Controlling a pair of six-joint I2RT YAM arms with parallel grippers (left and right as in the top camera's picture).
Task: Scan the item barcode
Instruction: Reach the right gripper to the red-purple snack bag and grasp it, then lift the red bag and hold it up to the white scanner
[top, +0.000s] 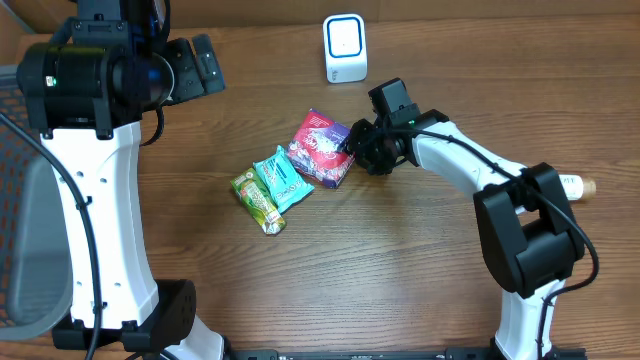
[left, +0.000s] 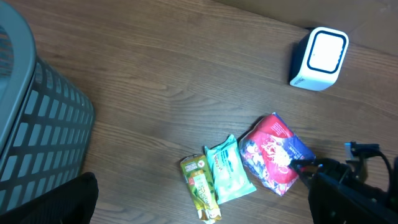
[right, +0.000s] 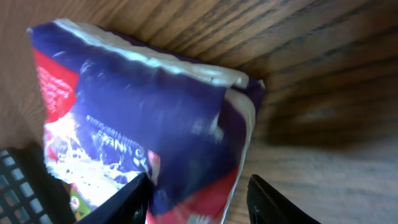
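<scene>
- Over on the far left there's a grey mesh basket (left: 37, 124). It plays no part in the scan as far as I can tell.
- Next along, the left gripper (top: 205, 68) hangs near the back-left of the table (top: 420, 260). Its jaws are spread wide with nothing between them, well apart from the snacks, so it looks idle to me.
- Mid-table is a little row of three snacks. The green-yellow packet (top: 258, 202) touches the teal packet (top: 283, 178), and the red and purple packet (top: 318, 145) is at the right end. That last one seems to be the item to scan, and it looks to be lying on the wood, right up against the teal one.
- Behind the row, the scanner (top: 345, 48) stands upright at the back of the table. It's near the packets but apart from them, with nothing held up to its window.
- The right gripper (right: 199, 180) is at the right edge of the red and purple packet, one finger on each side of its purple corner. The jaws are partway in, but I can't tell whether they're actually pinching it or just straddling it.
- Far right, something bottle-like (top: 572, 185) pokes out behind the right arm. It's too hidden to name.
- Progress-wise I'd call this early. The item is picked out and the grab is underway, but the lift, the carry to the scanner and turning the barcode to the window are all not yet done. I can't spot the barcode in any view.
</scene>
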